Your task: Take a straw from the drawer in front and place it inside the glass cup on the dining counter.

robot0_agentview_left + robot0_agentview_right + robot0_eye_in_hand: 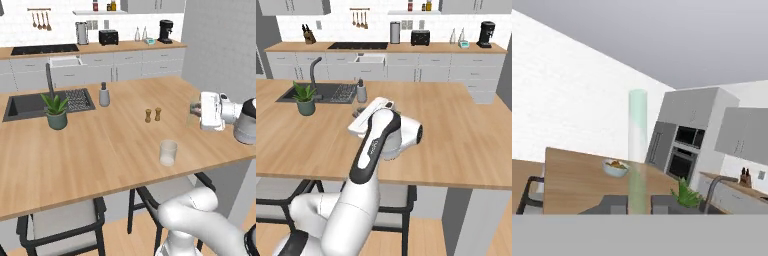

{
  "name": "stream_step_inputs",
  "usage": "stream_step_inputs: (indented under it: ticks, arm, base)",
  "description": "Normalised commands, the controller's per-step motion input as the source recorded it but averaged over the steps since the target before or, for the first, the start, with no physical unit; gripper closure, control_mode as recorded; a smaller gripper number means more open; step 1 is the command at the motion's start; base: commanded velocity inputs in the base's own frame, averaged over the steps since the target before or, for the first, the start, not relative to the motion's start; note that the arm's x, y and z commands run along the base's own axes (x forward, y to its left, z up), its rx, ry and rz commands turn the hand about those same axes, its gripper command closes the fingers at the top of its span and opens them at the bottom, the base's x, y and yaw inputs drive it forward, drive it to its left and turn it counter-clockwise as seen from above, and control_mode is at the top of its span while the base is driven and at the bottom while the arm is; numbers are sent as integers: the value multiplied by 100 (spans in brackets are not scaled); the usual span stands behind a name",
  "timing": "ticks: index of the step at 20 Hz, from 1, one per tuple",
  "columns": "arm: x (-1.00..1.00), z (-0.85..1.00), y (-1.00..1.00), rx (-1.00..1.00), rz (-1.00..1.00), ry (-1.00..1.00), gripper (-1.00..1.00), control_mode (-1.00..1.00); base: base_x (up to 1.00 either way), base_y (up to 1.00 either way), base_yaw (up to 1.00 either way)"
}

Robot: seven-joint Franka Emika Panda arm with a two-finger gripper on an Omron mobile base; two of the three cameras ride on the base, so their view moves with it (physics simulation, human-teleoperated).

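My gripper [637,204] is shut on a pale green translucent straw [637,145], which rises straight up between the two fingertips in the hand view. In the left base view the hand [210,111] hovers over the right part of the light-wood dining counter [100,150], its fingers pointing left. The clear glass cup [168,152] stands upright near the counter's front edge, below and to the left of the hand and apart from it. The drawer [65,62] stands open in the far cabinet row, its white box showing [370,59].
Salt and pepper shakers [152,115] stand mid-counter. A grey soap dispenser [104,95], a potted plant [56,111] and the black sink [30,105] with its faucet are at the left. Chairs [65,225] are tucked under the front edge. A bowl [616,167] sits on the counter.
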Motion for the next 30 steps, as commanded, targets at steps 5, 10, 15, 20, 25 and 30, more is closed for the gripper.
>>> stream_step_inputs:
  ticks: [5,10,15,20,25,30]
  arm:
    - [18,-20,18,7,44,4,100,-100]
    - [5,-20,1,5,22,9,100,-100]
    - [0,-18,-2,-4,8,0,100,-100]
    - [0,-22,0,-14,0,0,100,-100]
    - [0,-22,0,-12,0,0,100,-100]
    - [0,-26,0,0,0,0,100,-100]
  base:
    - [0,0,0]
    - [0,0,0]
    - [0,0,0]
    - [0,0,0]
    - [0,0,0]
    - [0,0,0]
